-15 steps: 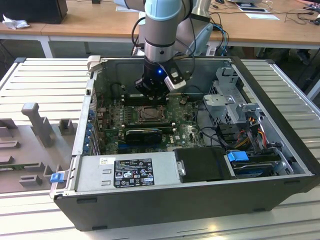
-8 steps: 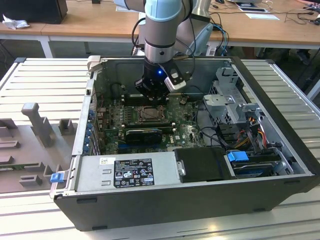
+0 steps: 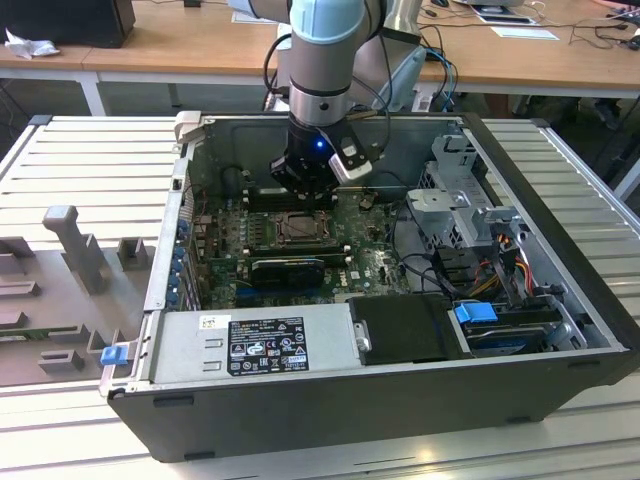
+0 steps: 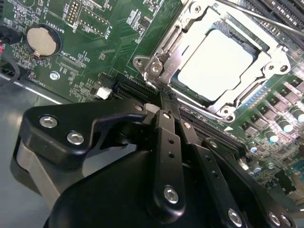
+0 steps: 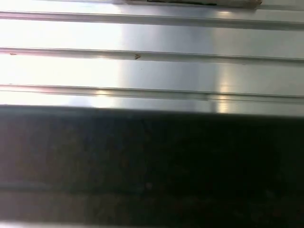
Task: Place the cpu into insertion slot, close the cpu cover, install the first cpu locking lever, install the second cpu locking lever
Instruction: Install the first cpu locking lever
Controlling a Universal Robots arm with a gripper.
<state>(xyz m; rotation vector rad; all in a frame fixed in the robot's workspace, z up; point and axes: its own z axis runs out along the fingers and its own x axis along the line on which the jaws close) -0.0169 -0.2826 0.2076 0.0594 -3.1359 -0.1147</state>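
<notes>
Silvery cpu (image 4: 216, 61) sits in insertion slot (image 3: 300, 229); cpu cover (image 4: 242, 92) lies down over it. Pincer (image 4: 165, 97) together, tips at the cover's edge. Thin locking lever (image 4: 266, 16) beyond cover looks unlatched; both 2 levers judged outstanding.

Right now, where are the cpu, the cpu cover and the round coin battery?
cpu (image 4: 216, 64): second wrist view, middle of its pale top.
cpu cover (image 4: 259, 80): second wrist view, on its silvery frame edge.
coin battery (image 4: 42, 40): second wrist view, centre of its face.
</notes>
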